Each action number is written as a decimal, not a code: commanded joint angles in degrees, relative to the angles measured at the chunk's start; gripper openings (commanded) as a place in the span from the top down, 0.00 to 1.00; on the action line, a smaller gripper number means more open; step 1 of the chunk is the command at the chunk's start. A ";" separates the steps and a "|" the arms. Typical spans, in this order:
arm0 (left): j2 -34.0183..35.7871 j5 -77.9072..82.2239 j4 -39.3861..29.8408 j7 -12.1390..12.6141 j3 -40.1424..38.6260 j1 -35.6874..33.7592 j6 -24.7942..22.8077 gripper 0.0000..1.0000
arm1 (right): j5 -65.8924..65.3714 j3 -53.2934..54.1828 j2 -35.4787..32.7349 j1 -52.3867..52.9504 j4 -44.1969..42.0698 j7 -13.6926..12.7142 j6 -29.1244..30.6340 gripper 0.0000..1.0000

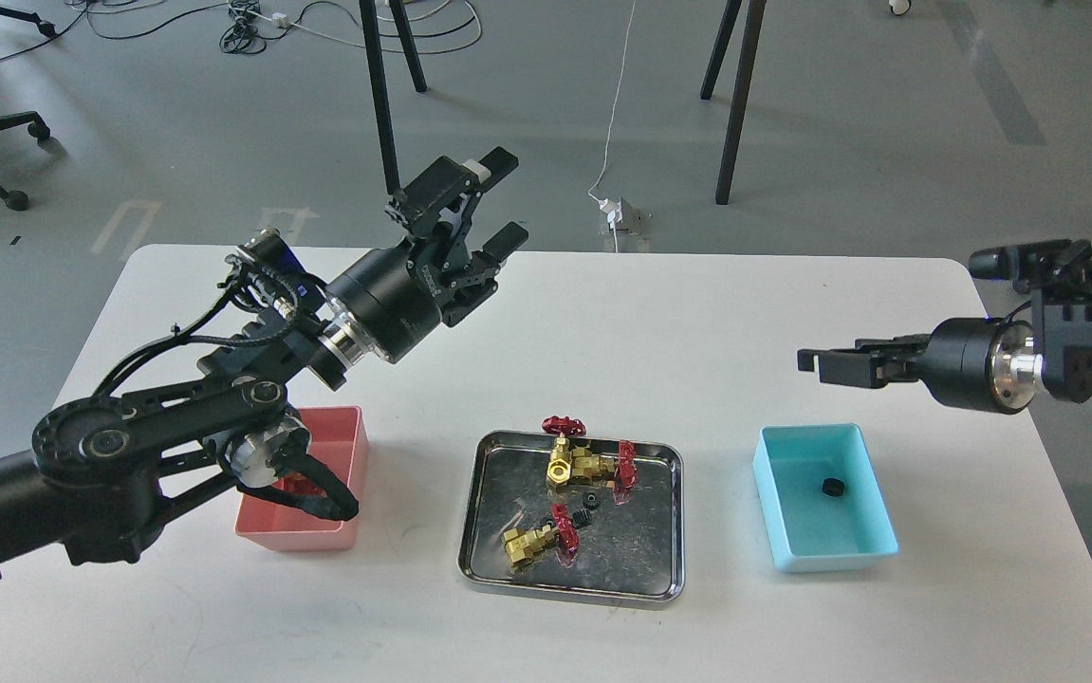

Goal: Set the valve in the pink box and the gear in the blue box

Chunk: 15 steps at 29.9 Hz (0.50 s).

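Note:
The gear [831,487], a tiny black toothed wheel, lies on the floor of the blue box [825,562] at the table's right. My right gripper [809,363] hovers above the box's far edge, pointing left, its fingers slightly apart and empty. The pink box [353,474] stands at the left. My left arm's elbow covers most of its inside, so the valve is hidden. My left gripper [500,201] is open and empty, raised high over the table's far left, well beyond the pink box.
A shiny steel tray [569,590] sits at the table's centre between the two boxes. It holds a joined brass pair with red wheels [588,462], a longer brass valve [534,543] and two small black gears [587,499]. Chair and table legs stand beyond the far edge.

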 commanded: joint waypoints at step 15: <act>-6.86 -21.98 35.62 0.00 -18.24 -6.54 -31.49 0.01 | 72.68 26.83 6.25 -13.99 -22.71 16.07 25.26 0.00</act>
